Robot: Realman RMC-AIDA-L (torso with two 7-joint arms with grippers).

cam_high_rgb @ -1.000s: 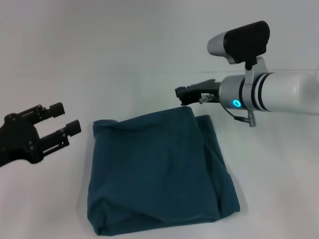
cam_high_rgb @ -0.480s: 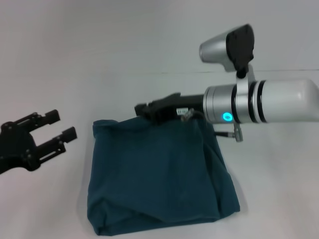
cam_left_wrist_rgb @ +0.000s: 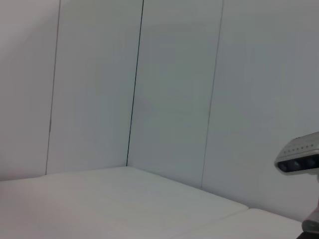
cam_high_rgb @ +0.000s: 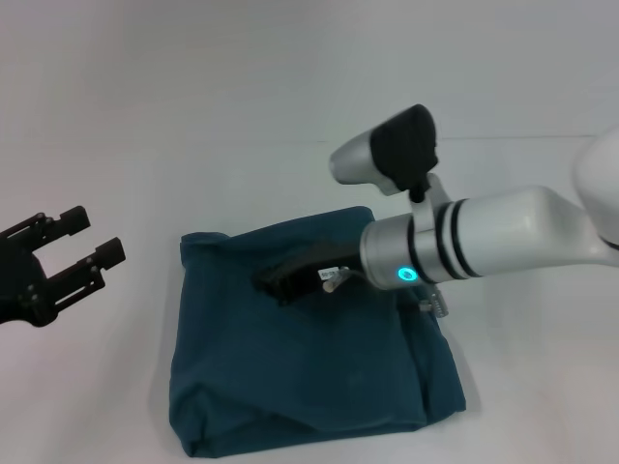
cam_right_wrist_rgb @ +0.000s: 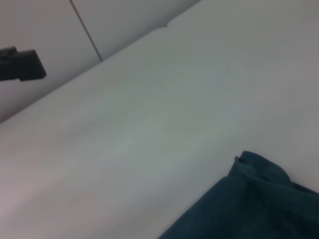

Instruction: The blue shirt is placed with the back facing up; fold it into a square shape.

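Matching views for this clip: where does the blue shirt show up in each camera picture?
Head view: the blue shirt lies folded, lower centre, with the right gripper over its upper part.
Left wrist view: not in it.
Right wrist view: one corner of it at the lower right.
Shared landmark: the white table, also seen at and.

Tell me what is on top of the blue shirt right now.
The right pincer reaches over the folded shirt, near its far half; whether it touches the cloth is unclear. Nothing else lies on it. What the folds cover is hidden. The left pincer is off to the side.
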